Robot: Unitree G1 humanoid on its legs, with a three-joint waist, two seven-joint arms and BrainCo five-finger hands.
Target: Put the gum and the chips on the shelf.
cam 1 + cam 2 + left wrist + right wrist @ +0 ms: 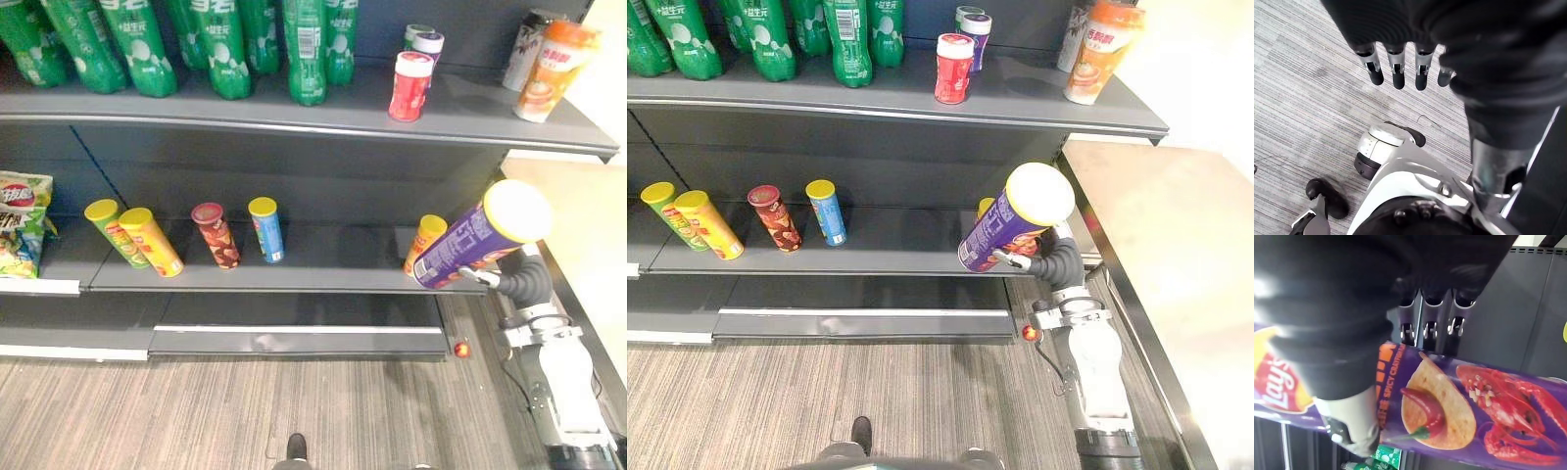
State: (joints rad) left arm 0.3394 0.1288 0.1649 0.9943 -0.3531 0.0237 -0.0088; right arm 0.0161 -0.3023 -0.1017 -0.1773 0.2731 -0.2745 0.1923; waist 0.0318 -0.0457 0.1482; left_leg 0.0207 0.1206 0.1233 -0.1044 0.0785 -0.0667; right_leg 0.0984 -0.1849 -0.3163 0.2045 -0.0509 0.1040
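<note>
Purple and glossy, the chips can (470,245) is a long cylinder with a pale round lid. We see it tilted in the right hand (1430,330), whose silver fingers are curled around its middle. The lid end points up and outward. The base sits low at the front edge of the middle shelf (323,264), at its right end, just beside an orange can (425,240). We cannot tell whether the base touches the shelf. Both shelves are smooth, dark grey sheet metal.

The gum jar (409,86), red with a white cap, stands upright on the upper shelf (460,108). Two more small jars (427,44) stand close behind it.

The right wrist view gives us the can's print up close: a round chip, a red chilli and a red crayfish. The left eye view takes in crinkled snack bags (20,225) at the middle shelf's left end. The left wrist view looks past the left hand (1396,71), its fingers straight and holding nothing, above a grey streaked floor (1303,98).

We count six chip cans, one in the hand and five on the middle shelf. A green can (113,230), a yellow can (152,242), a maroon can (216,235) and a blue can (266,229) stand towards the left, with the orange can well apart on the right. The upper shelf carries three jars and, at its right end, two tall cups (554,69). Green plastic bottles (306,49) line its left part, but the frame cuts the row, so we give no count.
</note>
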